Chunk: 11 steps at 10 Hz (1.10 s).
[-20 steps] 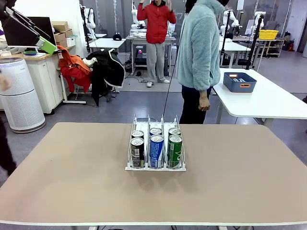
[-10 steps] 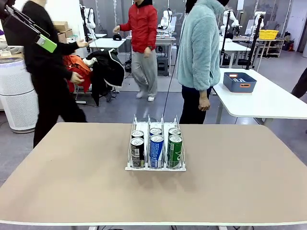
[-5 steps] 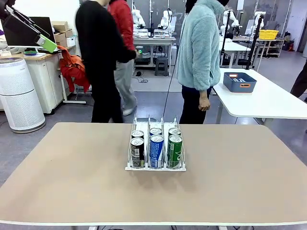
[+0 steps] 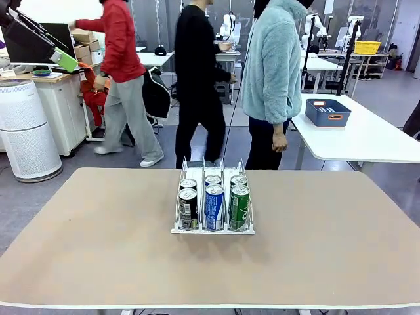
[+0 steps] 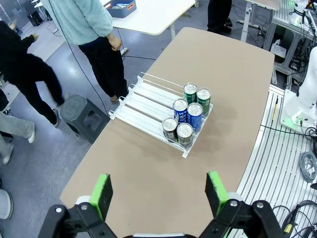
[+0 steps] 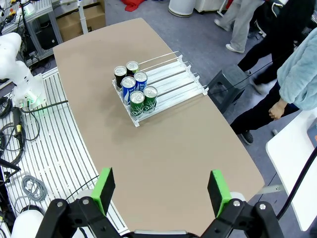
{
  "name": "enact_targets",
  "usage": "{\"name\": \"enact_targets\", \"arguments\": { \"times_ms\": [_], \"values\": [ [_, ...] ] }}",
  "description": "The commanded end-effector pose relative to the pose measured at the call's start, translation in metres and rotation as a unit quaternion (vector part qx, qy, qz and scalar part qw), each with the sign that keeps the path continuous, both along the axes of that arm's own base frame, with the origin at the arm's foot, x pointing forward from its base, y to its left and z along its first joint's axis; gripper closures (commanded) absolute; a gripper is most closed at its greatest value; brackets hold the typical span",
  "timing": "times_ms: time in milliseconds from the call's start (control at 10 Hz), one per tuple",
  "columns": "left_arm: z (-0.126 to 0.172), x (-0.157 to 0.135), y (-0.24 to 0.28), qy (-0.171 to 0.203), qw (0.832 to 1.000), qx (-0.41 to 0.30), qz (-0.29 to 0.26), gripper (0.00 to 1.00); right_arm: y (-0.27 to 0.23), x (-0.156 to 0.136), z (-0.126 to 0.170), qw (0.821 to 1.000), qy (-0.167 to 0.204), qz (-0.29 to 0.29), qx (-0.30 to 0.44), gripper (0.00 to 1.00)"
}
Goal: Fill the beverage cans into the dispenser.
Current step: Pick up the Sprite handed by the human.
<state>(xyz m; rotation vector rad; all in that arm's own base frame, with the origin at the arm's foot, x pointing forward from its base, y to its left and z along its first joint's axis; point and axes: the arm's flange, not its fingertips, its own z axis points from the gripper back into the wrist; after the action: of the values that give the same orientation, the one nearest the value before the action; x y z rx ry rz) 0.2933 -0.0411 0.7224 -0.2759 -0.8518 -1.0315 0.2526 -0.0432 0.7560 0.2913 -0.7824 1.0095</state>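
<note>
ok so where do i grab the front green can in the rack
Probably its upper body under the silver top, coming down from above. The front green can stands upright in the dispenser, with the blue can close beside it and another green can right behind, so its sides are crowded.

No wording can be read, since the white lettering on the front green can (image 4: 239, 207) and the print on the blue can (image 4: 214, 207) and dark can (image 4: 188, 209) beside it in the dispenser (image 4: 211, 230) are too small to make out.
</note>
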Motion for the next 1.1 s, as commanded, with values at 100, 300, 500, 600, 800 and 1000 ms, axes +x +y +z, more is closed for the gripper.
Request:
{"name": "enact_targets", "arguments": {
  "times_ms": [100,300,500,600,800,1000],
  "values": [
    [-0.0004,-0.0001,0.0,0.001,1.0,0.001,-0.001,0.0,0.0009,-0.0001,0.0001,1.0,0.0,0.0,-0.001,0.0],
    [-0.0004,-0.0001,0.0,0.001,1.0,0.001,-0.001,0.0,0.0009,-0.0001,0.0001,1.0,0.0,0.0,-0.001,0.0],
    [-0.0004,-0.0001,0.0,0.001,1.0,0.001,-0.001,0.0,0.0009,-0.0001,0.0001,1.0,0.0,0.0,-0.001,0.0],
    [-0.0004,-0.0001,0.0,0.001,1.0,0.001,-0.001,0.0,0.0009,-0.0001,0.0001,1.0,0.0,0.0,-0.001,0.0],
    [-0.0004,-0.0001,0.0,0.001,1.0,0.001,-0.001,0.0,0.0009,-0.0001,0.0001,1.0,0.0,0.0,-0.001,0.0],
    [-0.0004,-0.0001,0.0,0.001,1.0,0.001,-0.001,0.0,0.0009,-0.0001,0.0001,1.0,0.0,0.0,-0.001,0.0]
  ]
}}
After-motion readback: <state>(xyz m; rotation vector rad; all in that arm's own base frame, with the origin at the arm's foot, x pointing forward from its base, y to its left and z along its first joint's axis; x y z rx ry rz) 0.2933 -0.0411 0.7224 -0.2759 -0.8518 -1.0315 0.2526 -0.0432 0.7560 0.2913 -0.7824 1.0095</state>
